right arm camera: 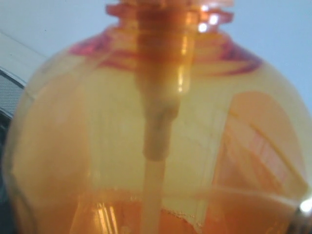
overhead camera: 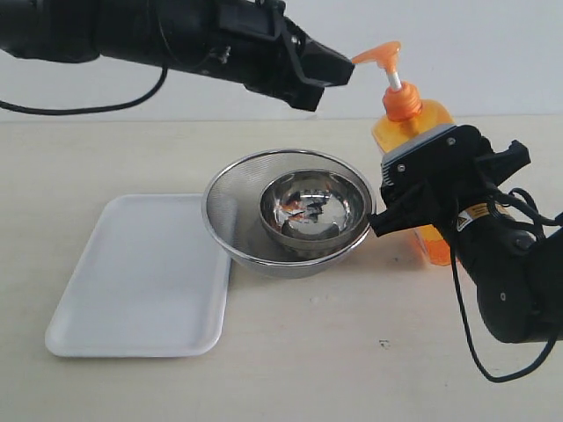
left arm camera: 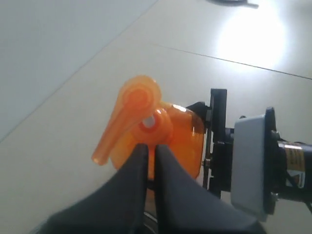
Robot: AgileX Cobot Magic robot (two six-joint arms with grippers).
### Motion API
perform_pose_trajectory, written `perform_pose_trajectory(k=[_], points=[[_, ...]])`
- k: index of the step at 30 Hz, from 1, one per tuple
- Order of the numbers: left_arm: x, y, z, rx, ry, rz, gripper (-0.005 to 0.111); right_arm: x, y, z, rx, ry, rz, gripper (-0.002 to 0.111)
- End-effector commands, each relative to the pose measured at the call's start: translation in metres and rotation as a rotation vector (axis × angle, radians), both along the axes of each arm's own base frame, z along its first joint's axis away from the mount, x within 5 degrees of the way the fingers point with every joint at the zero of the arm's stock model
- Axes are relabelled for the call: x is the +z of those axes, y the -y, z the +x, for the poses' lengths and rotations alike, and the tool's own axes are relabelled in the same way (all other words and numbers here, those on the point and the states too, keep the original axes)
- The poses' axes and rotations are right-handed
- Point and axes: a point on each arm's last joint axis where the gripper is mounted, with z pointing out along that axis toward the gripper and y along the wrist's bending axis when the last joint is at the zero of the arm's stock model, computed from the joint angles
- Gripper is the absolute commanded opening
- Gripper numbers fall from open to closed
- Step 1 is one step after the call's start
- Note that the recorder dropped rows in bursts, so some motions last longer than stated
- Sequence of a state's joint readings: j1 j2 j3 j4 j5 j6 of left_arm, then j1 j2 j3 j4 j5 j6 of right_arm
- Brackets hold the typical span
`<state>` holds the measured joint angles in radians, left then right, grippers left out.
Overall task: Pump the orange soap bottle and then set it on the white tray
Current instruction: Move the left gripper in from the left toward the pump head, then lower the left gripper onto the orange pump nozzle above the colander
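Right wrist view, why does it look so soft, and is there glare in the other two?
Right wrist view: the orange soap bottle fills the frame, too close to focus, with small bright highlights near its neck. Left wrist view: a blown-out glare patch on the pale surface. Exterior view: even light, only reflections inside the inner steel bowl.

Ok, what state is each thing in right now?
white tray: lying flat, nothing on it.
orange soap bottle: upright, off the tray, gripped at its body.
pump head: up, white stem showing.
mesh bowl: upright, with a smaller bowl inside.
steel bowl: nested in the mesh bowl.
left hand: shut, tips next to the pump head.
right hand: closed on the orange soap bottle.
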<state>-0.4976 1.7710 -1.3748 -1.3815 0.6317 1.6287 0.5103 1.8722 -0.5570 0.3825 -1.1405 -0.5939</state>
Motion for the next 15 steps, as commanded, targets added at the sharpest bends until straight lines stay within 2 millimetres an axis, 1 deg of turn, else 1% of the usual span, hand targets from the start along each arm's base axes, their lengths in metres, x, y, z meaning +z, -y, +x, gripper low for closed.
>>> perform_pose_trajectory(k=[1, 2, 4, 6, 11, 15], points=[[0.041, -0.012, -0.011, 0.084, 0.087, -0.055, 0.005, 0.013, 0.0, 0.0, 0.005, 0.088, -0.032, 0.0], [0.046, -0.014, -0.01, 0.109, 0.098, -0.067, 0.005, 0.013, 0.0, 0.0, 0.005, 0.089, -0.036, 0.0], [0.046, -0.015, -0.009, 0.126, 0.092, -0.08, 0.005, 0.013, 0.0, 0.0, 0.006, 0.087, -0.035, 0.0], [0.043, -0.014, -0.007, 0.13, 0.079, -0.083, 0.005, 0.013, 0.0, 0.0, 0.006, 0.084, -0.035, 0.0], [0.025, -0.006, 0.003, 0.131, 0.043, -0.091, 0.005, 0.012, 0.0, 0.0, 0.009, 0.079, -0.061, 0.0], [0.024, -0.002, 0.008, 0.125, 0.049, -0.104, 0.005, 0.012, 0.0, 0.0, 0.011, 0.081, -0.081, 0.0]])
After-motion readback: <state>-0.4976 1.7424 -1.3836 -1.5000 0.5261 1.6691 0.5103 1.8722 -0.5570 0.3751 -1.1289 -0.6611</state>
